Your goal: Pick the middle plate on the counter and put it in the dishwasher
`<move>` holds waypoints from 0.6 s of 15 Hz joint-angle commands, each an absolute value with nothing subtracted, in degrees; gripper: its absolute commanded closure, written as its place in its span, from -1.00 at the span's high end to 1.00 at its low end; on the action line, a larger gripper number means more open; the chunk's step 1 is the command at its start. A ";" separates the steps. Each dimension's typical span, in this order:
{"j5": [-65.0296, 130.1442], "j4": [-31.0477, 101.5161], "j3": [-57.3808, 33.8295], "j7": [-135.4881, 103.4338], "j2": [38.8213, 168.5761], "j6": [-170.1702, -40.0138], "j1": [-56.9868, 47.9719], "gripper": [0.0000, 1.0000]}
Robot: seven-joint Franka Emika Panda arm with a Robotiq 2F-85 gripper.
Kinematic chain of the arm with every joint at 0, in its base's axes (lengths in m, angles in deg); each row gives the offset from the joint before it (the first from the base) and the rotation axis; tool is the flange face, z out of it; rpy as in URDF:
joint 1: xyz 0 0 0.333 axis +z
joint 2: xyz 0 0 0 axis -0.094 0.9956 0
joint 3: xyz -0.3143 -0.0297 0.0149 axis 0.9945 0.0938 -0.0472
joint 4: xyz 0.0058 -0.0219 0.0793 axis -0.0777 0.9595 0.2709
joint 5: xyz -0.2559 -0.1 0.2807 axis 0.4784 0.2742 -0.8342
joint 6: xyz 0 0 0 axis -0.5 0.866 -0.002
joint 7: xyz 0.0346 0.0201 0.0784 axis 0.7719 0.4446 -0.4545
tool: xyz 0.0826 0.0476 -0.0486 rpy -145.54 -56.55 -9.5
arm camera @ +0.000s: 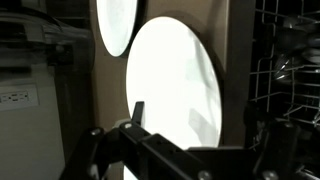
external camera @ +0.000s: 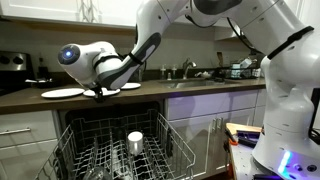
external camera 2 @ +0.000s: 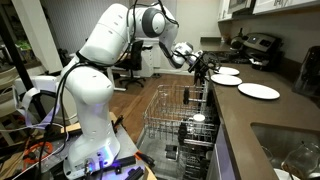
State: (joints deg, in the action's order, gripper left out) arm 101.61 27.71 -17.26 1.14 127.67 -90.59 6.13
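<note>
The claw (external camera: pixel 100 91) sits low at the rim of the middle plate (arm camera: pixel 175 90), likely so a finger can slip under; it's open, not pinching.

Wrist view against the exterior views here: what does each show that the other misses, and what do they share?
Only the wrist view: the middle plate up close, filling much of the frame, with one of the fingers at its near edge.

Only the exterior views: the whole arm, the gripper low over a row of three plates, and a white cup in the open dishwasher.

Shared: the middle plate, a neighbouring plate, the brown counter and the wire rack.
</note>
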 commanded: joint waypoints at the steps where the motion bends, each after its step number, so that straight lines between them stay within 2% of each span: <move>1: 102.12 25.79 -16.69 0.04 128.84 -88.95 6.83 0.77; 3: 102.19 25.60 -16.69 0.08 129.04 -88.90 6.85 0.66; 4: 102.23 25.55 -16.69 0.05 129.13 -88.93 6.85 0.31; 5: 102.19 25.50 -16.69 0.05 129.22 -88.92 6.85 0.16; 6: 102.20 25.50 -16.68 0.04 129.27 -88.88 6.87 0.11; 8: 102.06 25.51 -16.72 0.04 129.33 -88.96 6.79 0.20; 9: 101.95 25.58 -16.80 0.03 129.35 -89.11 6.75 0.40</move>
